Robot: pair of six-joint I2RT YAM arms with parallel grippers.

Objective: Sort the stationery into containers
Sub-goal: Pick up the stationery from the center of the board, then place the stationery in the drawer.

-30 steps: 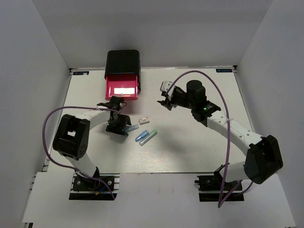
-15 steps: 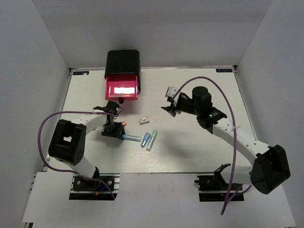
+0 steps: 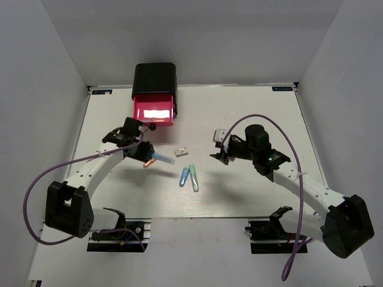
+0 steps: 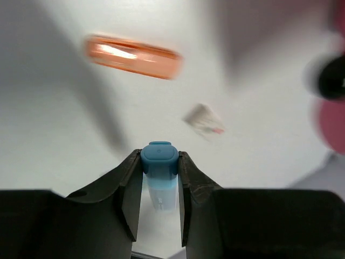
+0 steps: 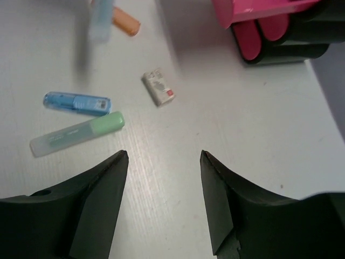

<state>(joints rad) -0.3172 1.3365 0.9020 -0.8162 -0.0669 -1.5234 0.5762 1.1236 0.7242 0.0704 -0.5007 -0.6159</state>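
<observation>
My left gripper (image 3: pixel 148 155) is shut on a light blue capsule (image 3: pixel 164 159) with a blue cap (image 4: pixel 159 159) and holds it above the table. An orange capsule (image 3: pixel 146 164) lies just below it and also shows in the left wrist view (image 4: pixel 133 56). A white block (image 3: pixel 181 153) lies to the right. A blue capsule (image 3: pixel 184 177) and a pale green one (image 3: pixel 194 177) lie side by side at mid-table. My right gripper (image 3: pixel 216 156) is open and empty; the right wrist view (image 5: pixel 164 156) shows the green capsule (image 5: pixel 78 134) ahead-left of it. The black box (image 3: pixel 154 76) has its top pink drawer (image 3: pixel 154 111) pulled out.
The drawer's black knob (image 3: pixel 153 127) sits just beyond my left gripper. The two lower pink drawers (image 5: pixel 259 33) are closed. White walls enclose the table on the left, right and back. Purple cables loop off both arms.
My left gripper has lifted the light blue capsule and swung up and left toward the drawers, uncovering the orange capsule. My right arm has pulled back toward the near right. The blue and green capsules shifted slightly.
</observation>
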